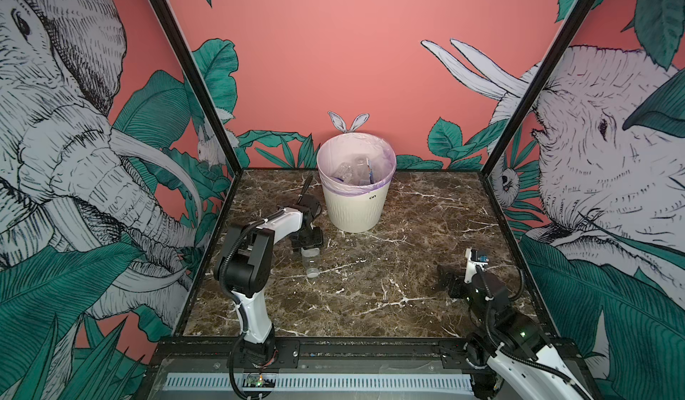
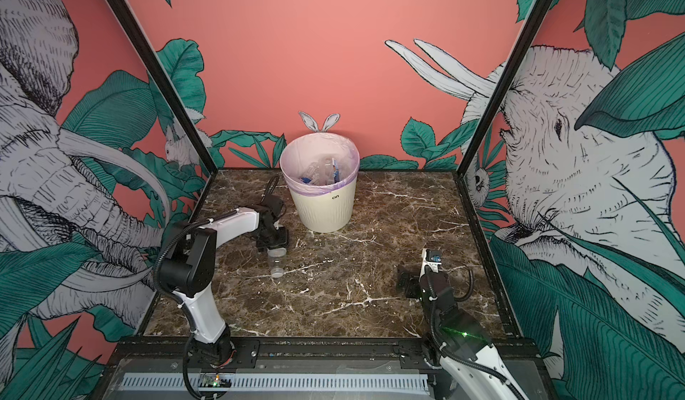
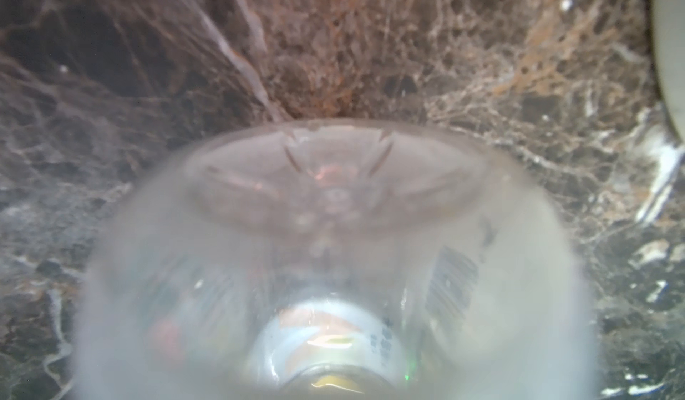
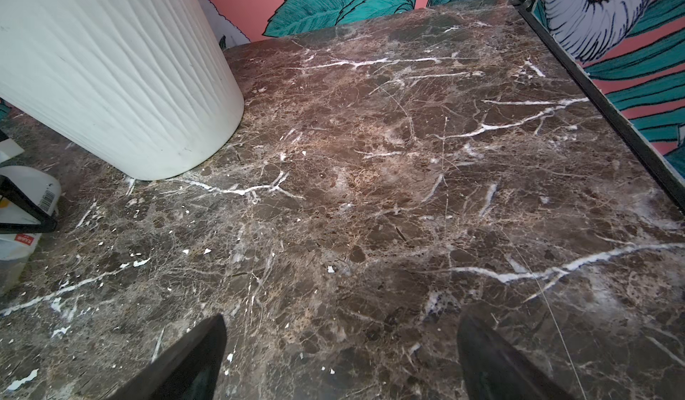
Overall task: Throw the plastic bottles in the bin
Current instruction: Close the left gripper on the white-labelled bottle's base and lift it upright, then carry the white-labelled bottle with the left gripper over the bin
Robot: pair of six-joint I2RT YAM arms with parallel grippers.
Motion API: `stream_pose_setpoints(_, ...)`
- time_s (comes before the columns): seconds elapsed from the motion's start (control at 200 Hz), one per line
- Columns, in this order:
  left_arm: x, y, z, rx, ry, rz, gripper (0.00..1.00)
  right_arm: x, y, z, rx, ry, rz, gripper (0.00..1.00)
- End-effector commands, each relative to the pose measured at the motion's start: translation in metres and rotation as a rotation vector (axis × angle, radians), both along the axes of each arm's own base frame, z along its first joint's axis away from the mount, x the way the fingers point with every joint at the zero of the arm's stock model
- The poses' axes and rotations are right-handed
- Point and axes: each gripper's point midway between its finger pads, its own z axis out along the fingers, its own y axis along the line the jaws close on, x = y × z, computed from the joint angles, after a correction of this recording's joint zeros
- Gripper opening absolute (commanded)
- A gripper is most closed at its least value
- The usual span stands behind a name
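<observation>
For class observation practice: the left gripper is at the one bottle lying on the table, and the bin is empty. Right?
No: the bin is not empty; both top views show several bottles inside. The left gripper is at the one bottle on the table.

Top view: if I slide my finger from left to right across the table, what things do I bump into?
Plastic bottle → bin → right tool.

Cream ribbed bin (image 1: 356, 211) on brown white-veined table (image 1: 370, 287).
</observation>
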Motion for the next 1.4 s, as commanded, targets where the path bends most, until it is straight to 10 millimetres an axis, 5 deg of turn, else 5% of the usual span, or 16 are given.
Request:
stream_pose_setpoints(0.0,-0.011,-0.004,0.003,-0.038,0.001,-0.060,0.45,0.003,-0.002,0.005,0.012,-0.019,-0.021,0.99)
stream_pose_setpoints(0.385,-0.032,-0.003,0.044,-0.132,-0.290,-0.169,0.23,0.004,0.001,0.003,0.009,-0.007,-0.010,0.99)
stream_pose_setpoints(1.0,-0.103,0.034,0.118,-0.207,-0.782,-0.122,0.24,0.006,0.007,0.002,0.008,0.006,0.016,0.99)
stream_pose_setpoints(1.095,-0.113,0.035,0.154,-0.254,-0.897,-0.112,0.24,0.007,0.008,0.001,0.004,0.012,0.020,0.99)
stream_pose_setpoints(1.235,-0.117,0.042,0.240,-0.282,-1.089,-0.094,0.25,0.007,0.008,0.001,0.003,0.014,0.019,0.99)
stream_pose_setpoints(1.395,-0.092,0.032,0.344,-0.315,-1.269,-0.109,0.25,0.007,0.008,0.002,0.007,0.009,0.019,0.99)
